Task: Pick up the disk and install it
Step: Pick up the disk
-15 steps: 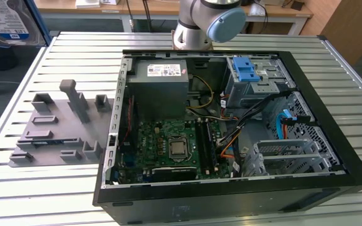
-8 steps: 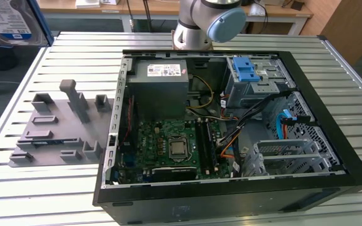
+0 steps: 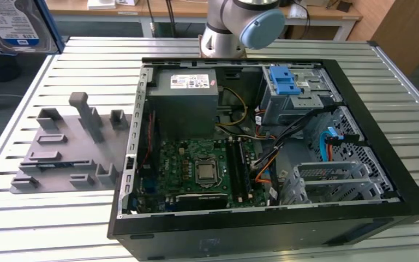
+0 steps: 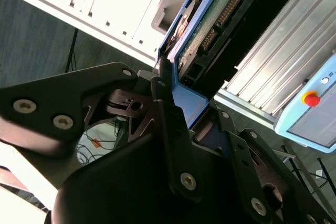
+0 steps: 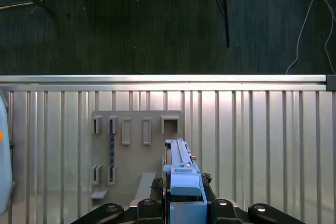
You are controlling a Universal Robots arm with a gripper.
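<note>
First wrist view | claw point(image 5: 184, 211) was clamped on the disk point(image 5: 181, 174) by its blue frame, edge-up in the air over the grey holder plate point(image 5: 134, 158) near the table point(image 5: 262, 140) edge | guessing that grip left the connector end free for the open PC case point(image 3: 253, 234)

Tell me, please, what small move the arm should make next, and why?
Probably carry the disk toward the open computer case: the gripper is shut on it near the grey fixture plate, off to the case's side.
</note>
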